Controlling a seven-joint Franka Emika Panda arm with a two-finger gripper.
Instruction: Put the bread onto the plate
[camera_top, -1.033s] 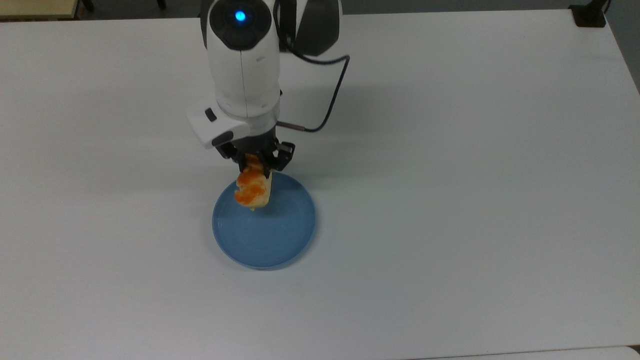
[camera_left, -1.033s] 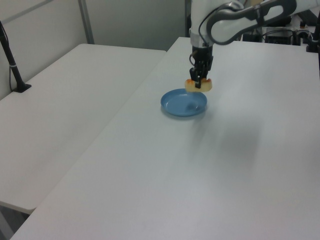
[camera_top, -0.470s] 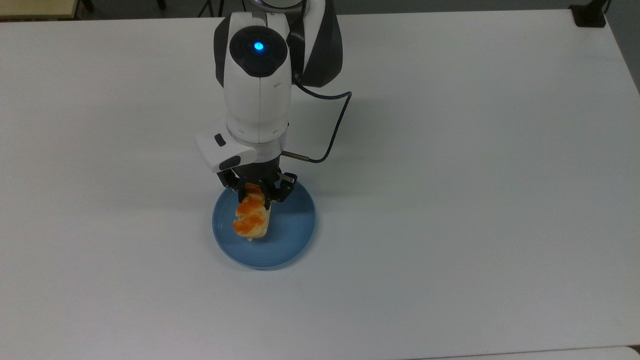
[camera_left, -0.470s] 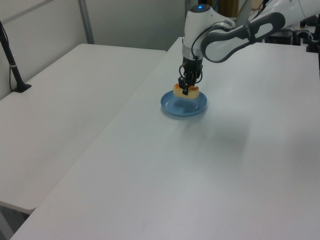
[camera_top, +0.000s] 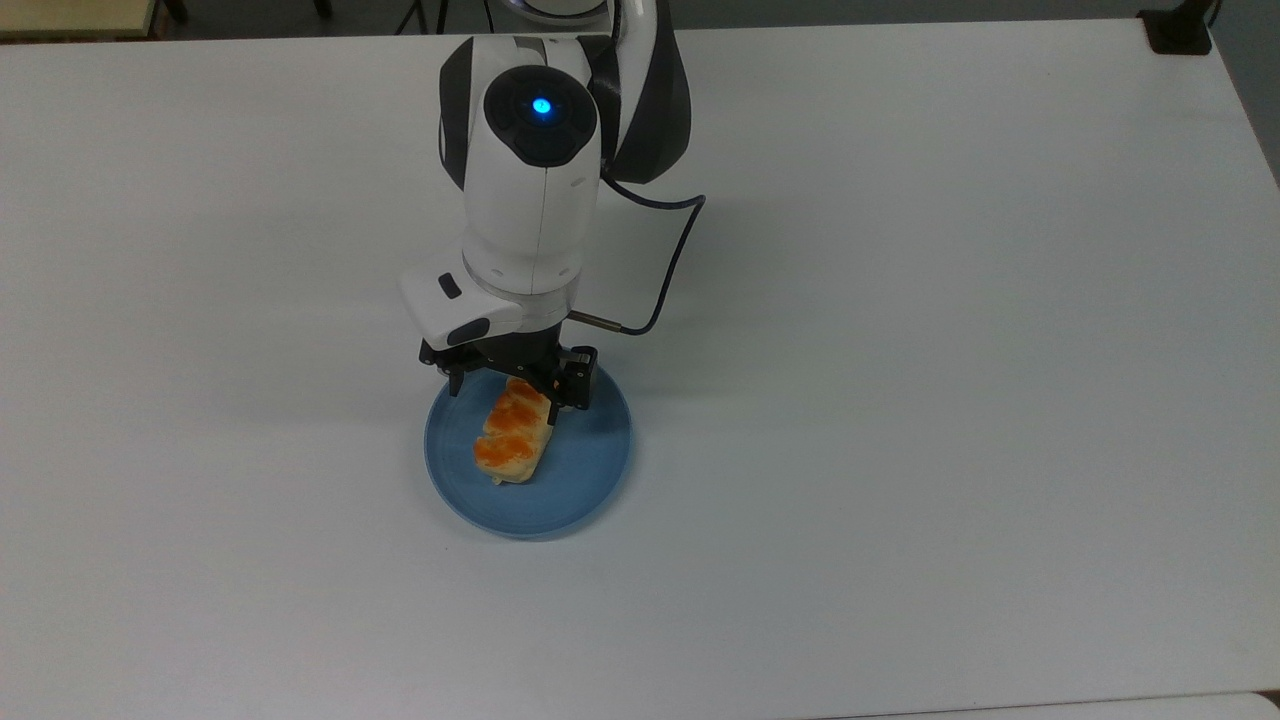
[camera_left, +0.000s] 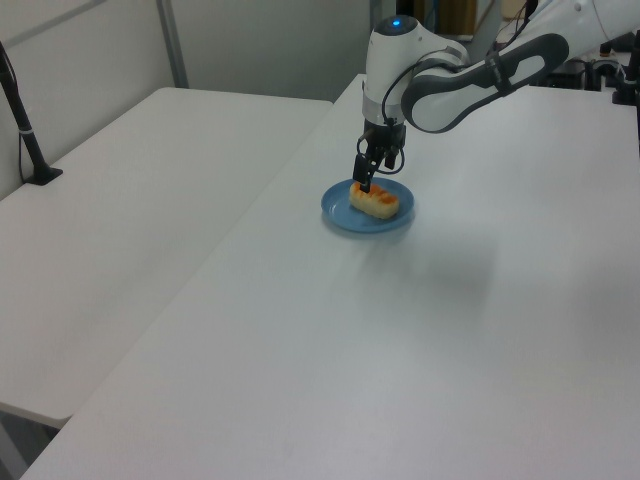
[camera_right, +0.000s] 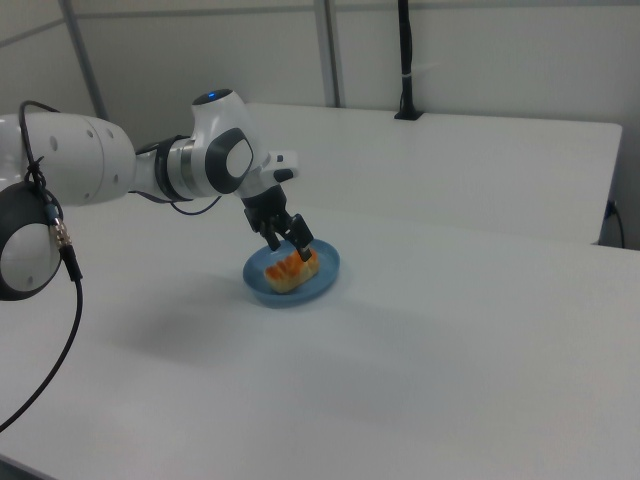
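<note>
1. No brand, label or writing legible on the arm, the plate or the table. A blue light glows on top of the arm's wrist housing (camera_top: 541, 105).
2. The bread (camera_top: 512, 444) lies on the plate (camera_top: 585, 480), glazed bumps up, directly below and just past the gripper (camera_top: 510, 385). Its near end sits between the fingertips; its free end reaches toward the plate's centre. In the left view the bread (camera_left: 374, 199) rests flat inside the plate (camera_left: 340, 213); in the right view the bread (camera_right: 291, 269) also rests inside the plate (camera_right: 320, 285).
3. Gripper fingers are spread apart — one on each side of the bread's end, neither seen pressing it. In the right view the gripper (camera_right: 285, 238) shows 2 separated black fingers just above the bread.
4. Room: the white table (camera_top: 950, 350) is bare all round the gripper. A second table (camera_left: 130, 200) stands at the left view's left, well apart from the gripper, with a black post (camera_left: 22, 120) on it.
5. Pose: the arm reaches in from the top view's upper edge, wrist pitched down — the gripper (camera_left: 368, 172) points at the plate's near rim. A black cable (camera_top: 670, 270) loops off the wrist on the top view's right.
</note>
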